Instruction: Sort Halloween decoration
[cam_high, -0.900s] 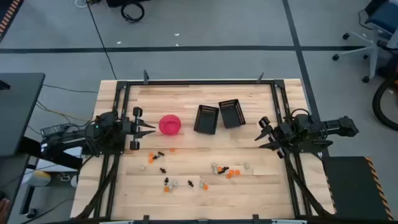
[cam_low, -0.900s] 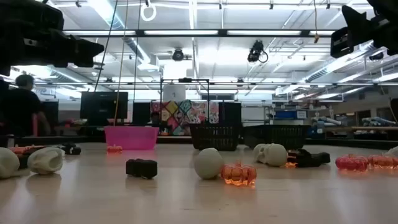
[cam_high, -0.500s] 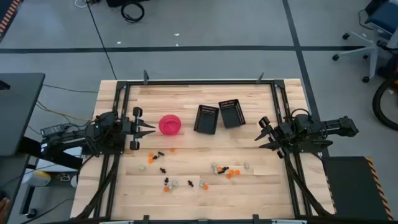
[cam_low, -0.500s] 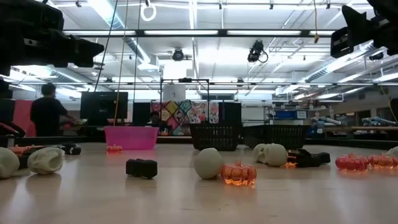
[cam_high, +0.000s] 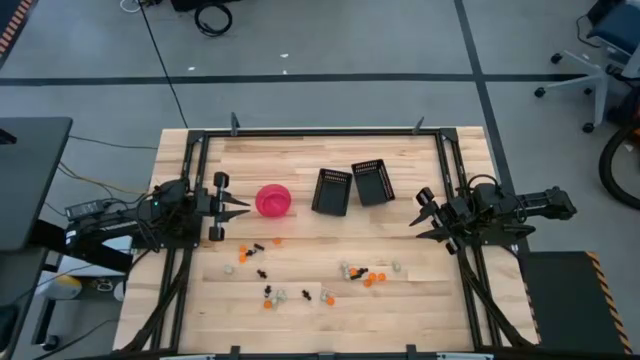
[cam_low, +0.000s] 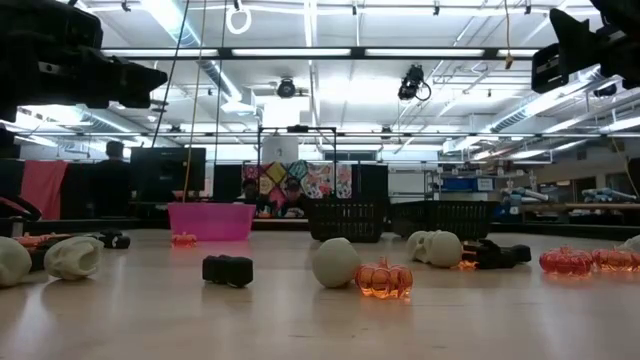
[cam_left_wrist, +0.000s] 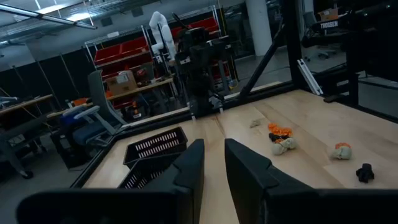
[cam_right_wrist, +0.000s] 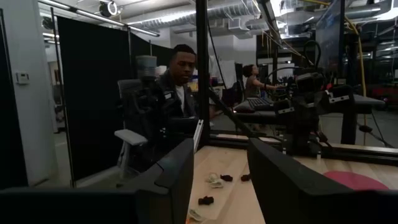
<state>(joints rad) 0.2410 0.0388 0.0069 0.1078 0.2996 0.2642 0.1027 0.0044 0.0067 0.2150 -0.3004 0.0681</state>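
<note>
Lying scattered loose across the near half of the wooden tabletop: tiny orange, black and pale white-grey Halloween trinkets (cam_high: 300, 277). Sitting still, untouched, mostly in two loose clusters.

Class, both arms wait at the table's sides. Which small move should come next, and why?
Probably the left gripper should reach for the nearest orange trinket: its jaws hold nothing, every trinket lies loose on the table, and the pink bowl sits close by.

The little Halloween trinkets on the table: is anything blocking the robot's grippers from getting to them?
Nothing visible does. The trinkets lie loose on bare wood toward the table's front. The left gripper and right gripper hover at the sides, both open and empty. The pink bowl and two black baskets sit farther back, out of the way.
</note>
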